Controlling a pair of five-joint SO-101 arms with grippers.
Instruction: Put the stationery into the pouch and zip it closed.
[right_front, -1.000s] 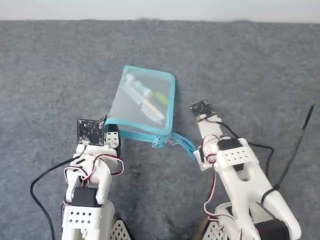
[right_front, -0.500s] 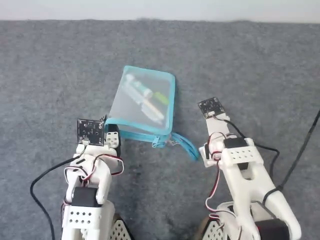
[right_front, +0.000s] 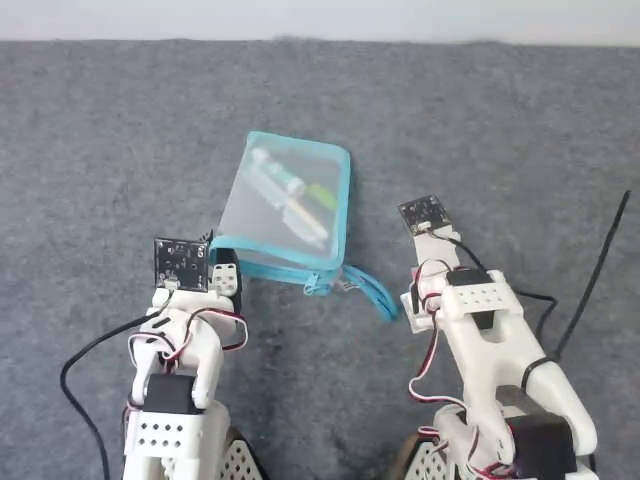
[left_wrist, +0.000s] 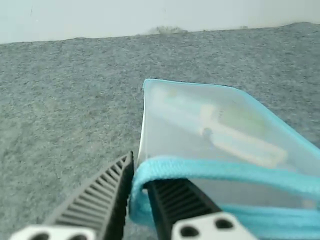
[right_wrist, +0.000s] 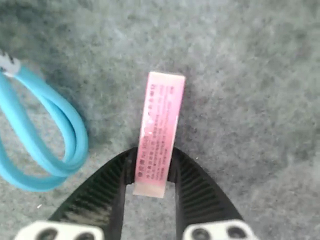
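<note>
Soft, even, fairly bright light covered the grey carpet (right_front: 500, 120); faint shadows hugged the pouch (right_front: 290, 215), darker ones lay beside the blue strap loop (right_wrist: 81, 142) and pink eraser (right_wrist: 160, 130).

2 white arms (right_front: 172, 400), possibly red-black cables (right_front: 80, 366)

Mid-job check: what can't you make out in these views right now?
- High view: the right arm's wrist covers the pink eraser held by the right gripper.
- Left wrist view: the pouch's frosted wall blurs the stationery inside; the picture's edge cuts off its zip.
</note>
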